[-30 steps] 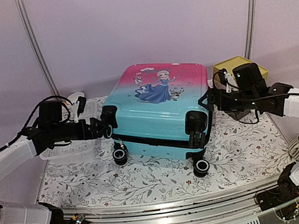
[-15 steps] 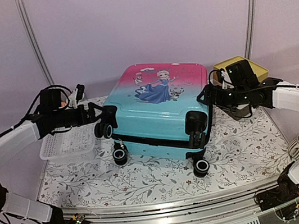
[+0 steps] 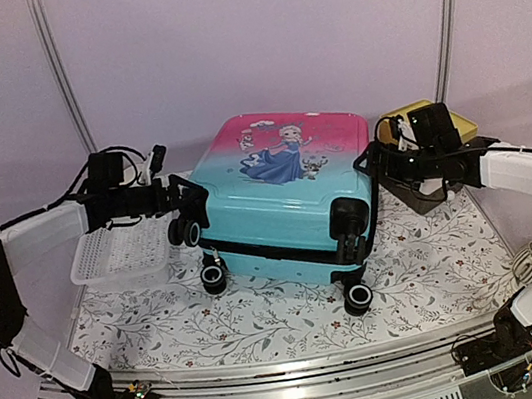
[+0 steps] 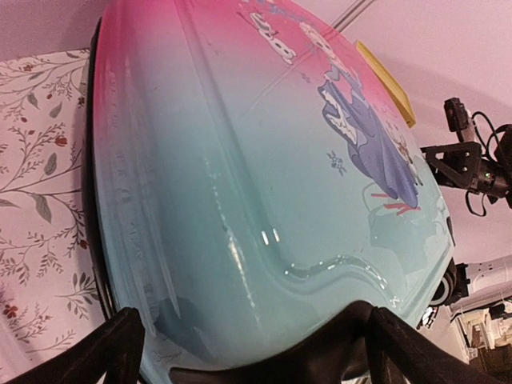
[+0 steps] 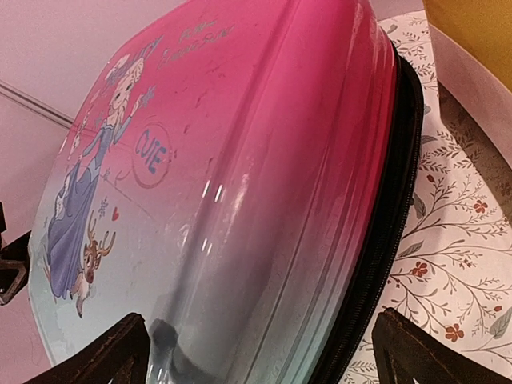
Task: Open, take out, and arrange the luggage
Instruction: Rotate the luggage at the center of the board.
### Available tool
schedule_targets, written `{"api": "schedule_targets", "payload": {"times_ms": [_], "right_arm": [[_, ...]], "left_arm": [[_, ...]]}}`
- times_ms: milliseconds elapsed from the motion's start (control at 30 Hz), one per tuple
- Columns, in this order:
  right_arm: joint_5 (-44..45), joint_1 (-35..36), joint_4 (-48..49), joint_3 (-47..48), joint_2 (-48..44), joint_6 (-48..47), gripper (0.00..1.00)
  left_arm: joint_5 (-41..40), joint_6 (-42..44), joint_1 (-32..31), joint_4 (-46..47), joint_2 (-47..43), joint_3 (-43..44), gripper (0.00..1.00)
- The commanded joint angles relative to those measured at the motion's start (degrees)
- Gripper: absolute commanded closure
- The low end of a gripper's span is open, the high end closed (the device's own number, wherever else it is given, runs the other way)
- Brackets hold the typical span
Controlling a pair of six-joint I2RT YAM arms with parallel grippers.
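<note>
Floral table (image 3: 265,321): luggage (image 3: 281,197) btwn basket (image 3: 118,258) & yellow box (image 3: 424,112); left hand (image 3: 184,194), right hand (image 3: 374,166) open.

Glossy hard-plastic luggage (image 3: 285,191) on matt floral-printed tablecloth (image 3: 266,326).

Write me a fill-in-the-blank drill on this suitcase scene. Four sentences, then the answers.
1. The suitcase lies flat and is ____, with nothing taken out yet.
2. The princess printed on it wears a ____ dress.
3. A white basket sits to the ____ of the suitcase.
4. The left claw and the right claw, one at each end of the suitcase, both stand ____.

Answers: closed; blue; left; open
</note>
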Motion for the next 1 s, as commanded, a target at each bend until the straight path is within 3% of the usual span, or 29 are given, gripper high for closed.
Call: {"api": "schedule_targets", "payload": {"times_ms": [0,300,667,967], "right_arm": [[-5.4,-2.2,2.6,1.1,2.4,0.3,0.01],[-11.9,-3.2,5.1,2.5,6.9,1.7,0.01],[-13.5,-3.2,5.1,4.2,9.7,2.4,0.05],[-16.1,-3.2,1.6,14.7,19.3,-2.3,0.07]], "left_arm": [[4.1,-1.2,0.3,2.9,3.6,1.6,0.02],[8.7,-2.6,-0.6,6.0,6.0,0.2,0.04],[13.6,-3.2,-3.5,7.1,6.1,-0.5,0.10],[10.9,-5.7,-10.4,7.2,-0.5,-6.2,0.11]]}}
